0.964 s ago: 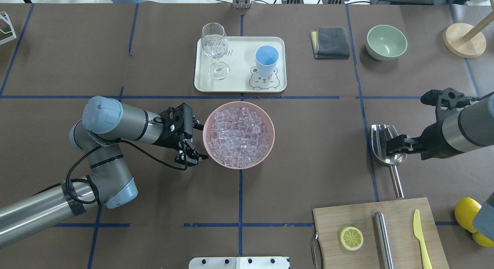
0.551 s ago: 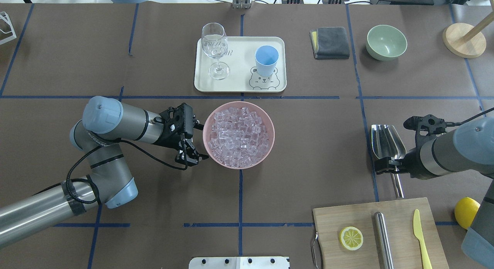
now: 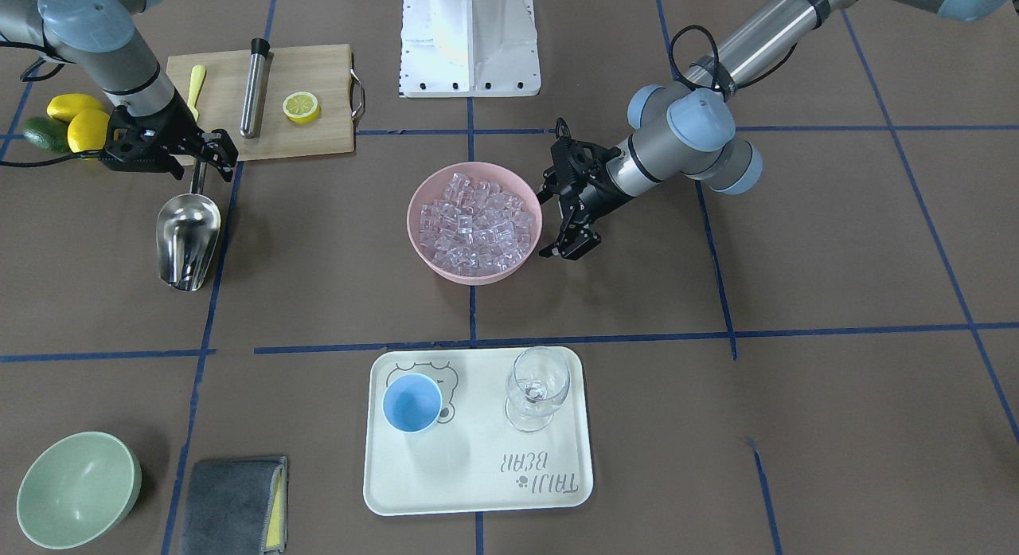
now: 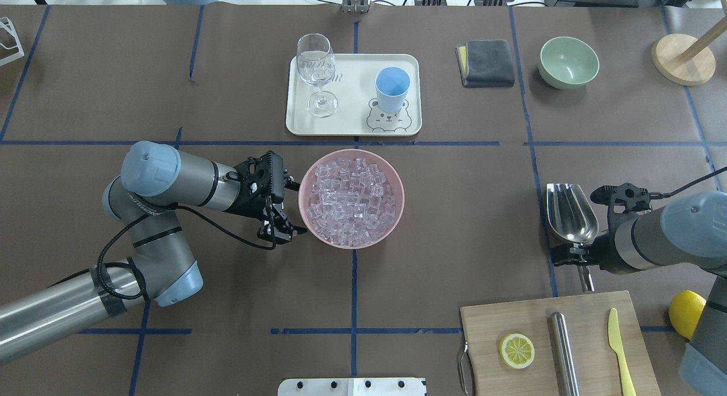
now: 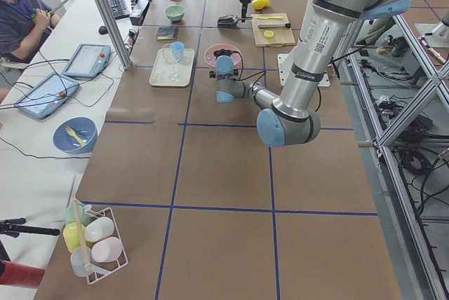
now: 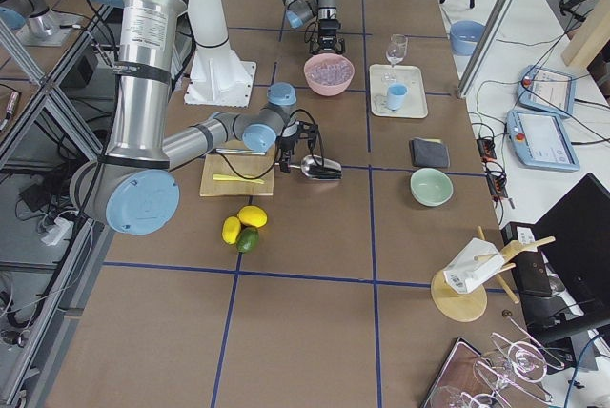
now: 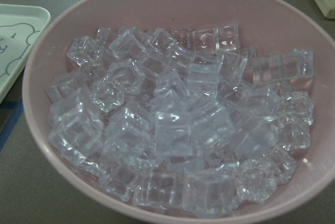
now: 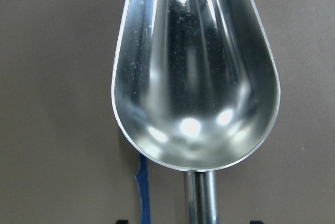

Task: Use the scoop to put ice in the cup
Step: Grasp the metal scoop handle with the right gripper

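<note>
Brown-covered table (image 4: 454,214) with blue tape lines (image 4: 354,288), white side bench (image 5: 35,188) and aluminium post (image 5: 106,16) along one edge

Bare table (image 4: 471,214) is seen between the scoop (image 4: 571,214) and the pink bowl (image 4: 400,214). The bowl's side toward the robot's left is blocked by the left end effector (image 4: 294,208). On the tray (image 4: 352,117) beyond, the cup (image 4: 392,88) is flanked on one side by a wine glass (image 4: 316,61), standing apart. The scoop's handle end is hemmed by the cutting board (image 4: 590,311).
</note>
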`<move>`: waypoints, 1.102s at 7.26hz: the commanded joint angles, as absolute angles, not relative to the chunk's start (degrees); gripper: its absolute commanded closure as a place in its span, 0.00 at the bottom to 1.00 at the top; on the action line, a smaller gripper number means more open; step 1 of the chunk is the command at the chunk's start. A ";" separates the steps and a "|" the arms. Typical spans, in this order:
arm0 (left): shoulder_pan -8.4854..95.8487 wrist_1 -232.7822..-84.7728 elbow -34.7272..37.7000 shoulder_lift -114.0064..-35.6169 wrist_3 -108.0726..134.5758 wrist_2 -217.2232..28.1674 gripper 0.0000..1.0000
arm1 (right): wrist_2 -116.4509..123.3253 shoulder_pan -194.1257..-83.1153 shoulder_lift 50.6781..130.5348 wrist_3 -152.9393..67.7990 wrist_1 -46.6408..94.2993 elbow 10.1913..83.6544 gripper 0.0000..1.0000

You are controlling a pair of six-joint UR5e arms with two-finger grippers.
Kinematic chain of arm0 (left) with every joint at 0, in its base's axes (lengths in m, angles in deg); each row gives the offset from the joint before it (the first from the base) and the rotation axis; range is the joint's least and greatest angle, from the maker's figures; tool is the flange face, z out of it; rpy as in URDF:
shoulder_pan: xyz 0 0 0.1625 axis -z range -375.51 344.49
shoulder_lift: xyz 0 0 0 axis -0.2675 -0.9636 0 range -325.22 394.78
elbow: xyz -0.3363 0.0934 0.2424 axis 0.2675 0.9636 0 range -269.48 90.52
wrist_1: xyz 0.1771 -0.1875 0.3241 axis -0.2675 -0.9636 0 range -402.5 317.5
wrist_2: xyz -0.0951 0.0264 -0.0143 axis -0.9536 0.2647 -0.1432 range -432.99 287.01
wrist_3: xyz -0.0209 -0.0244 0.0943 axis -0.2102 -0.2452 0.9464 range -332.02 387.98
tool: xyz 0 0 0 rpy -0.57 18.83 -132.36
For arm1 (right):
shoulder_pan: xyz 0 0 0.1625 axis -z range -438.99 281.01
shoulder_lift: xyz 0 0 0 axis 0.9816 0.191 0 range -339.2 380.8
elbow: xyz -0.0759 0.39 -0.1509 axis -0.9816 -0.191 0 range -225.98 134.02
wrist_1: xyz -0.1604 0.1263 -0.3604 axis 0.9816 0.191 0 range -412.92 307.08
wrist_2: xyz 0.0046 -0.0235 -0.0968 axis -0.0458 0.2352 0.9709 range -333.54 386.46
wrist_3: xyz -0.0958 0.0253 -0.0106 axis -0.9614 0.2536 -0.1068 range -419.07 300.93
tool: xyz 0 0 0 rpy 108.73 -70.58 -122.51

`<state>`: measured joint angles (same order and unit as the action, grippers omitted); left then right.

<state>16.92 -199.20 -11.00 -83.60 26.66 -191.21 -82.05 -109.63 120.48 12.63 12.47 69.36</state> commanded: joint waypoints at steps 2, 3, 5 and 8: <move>16.83 -199.38 -11.00 -83.69 26.58 -191.21 0.00 | -81.38 -107.91 121.17 12.56 12.74 69.42 0.51; 16.83 -199.38 -11.00 -83.61 26.58 -191.21 0.00 | -80.60 -106.77 121.26 12.21 12.74 69.76 0.88; 16.92 -199.73 -11.00 -83.52 26.66 -191.21 0.00 | -80.59 -106.93 121.69 10.03 12.82 71.08 1.00; 16.92 -199.73 -11.00 -83.61 26.58 -191.21 0.00 | -79.97 -107.38 121.00 5.92 16.04 74.67 1.00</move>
<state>16.91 -199.72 -11.00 -83.57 26.61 -191.21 -79.81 -107.21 121.42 8.96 13.61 72.92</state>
